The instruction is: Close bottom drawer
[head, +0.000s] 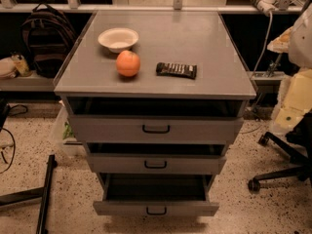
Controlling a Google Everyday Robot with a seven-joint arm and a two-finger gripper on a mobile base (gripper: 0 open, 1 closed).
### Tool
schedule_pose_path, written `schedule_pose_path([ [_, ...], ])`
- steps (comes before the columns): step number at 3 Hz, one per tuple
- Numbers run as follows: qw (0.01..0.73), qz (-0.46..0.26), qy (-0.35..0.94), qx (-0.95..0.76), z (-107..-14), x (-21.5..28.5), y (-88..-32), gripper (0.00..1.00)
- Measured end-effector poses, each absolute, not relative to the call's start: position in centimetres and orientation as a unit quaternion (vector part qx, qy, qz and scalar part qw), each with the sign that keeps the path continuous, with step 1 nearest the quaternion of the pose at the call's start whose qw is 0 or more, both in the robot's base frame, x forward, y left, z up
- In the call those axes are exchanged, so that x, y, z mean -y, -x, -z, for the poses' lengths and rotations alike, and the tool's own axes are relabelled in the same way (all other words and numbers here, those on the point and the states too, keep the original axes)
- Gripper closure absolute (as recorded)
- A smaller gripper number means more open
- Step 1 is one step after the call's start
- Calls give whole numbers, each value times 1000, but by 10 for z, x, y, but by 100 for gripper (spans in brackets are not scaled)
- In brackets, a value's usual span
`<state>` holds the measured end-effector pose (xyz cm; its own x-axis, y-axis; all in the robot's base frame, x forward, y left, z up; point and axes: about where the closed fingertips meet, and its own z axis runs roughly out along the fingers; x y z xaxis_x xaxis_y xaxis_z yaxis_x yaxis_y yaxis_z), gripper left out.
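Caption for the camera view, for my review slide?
Grey cabinet with bottom drawer pulled furthest out; bowl, orange and snack bar on top; hand in view.

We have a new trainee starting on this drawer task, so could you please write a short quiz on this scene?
1. True or false: the bottom drawer is pulled out farther than the middle drawer.
2. What lies just in front of the bowl on the cabinet top? A orange, B mug, C sponge.
3. Fill in: the gripper is ___ view.
Key: 1 true; 2 A; 3 in.
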<state>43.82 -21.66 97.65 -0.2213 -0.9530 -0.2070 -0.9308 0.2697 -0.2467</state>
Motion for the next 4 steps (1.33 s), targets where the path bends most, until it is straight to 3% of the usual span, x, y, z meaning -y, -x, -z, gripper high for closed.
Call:
schedule_pose_path([
  [1, 160, 35, 603, -781, -977, 217, -438, 0],
  [3, 170, 23, 600, -782, -946, 213, -433, 43],
  [4, 183, -9, 604, -776, -878, 202, -426, 66],
])
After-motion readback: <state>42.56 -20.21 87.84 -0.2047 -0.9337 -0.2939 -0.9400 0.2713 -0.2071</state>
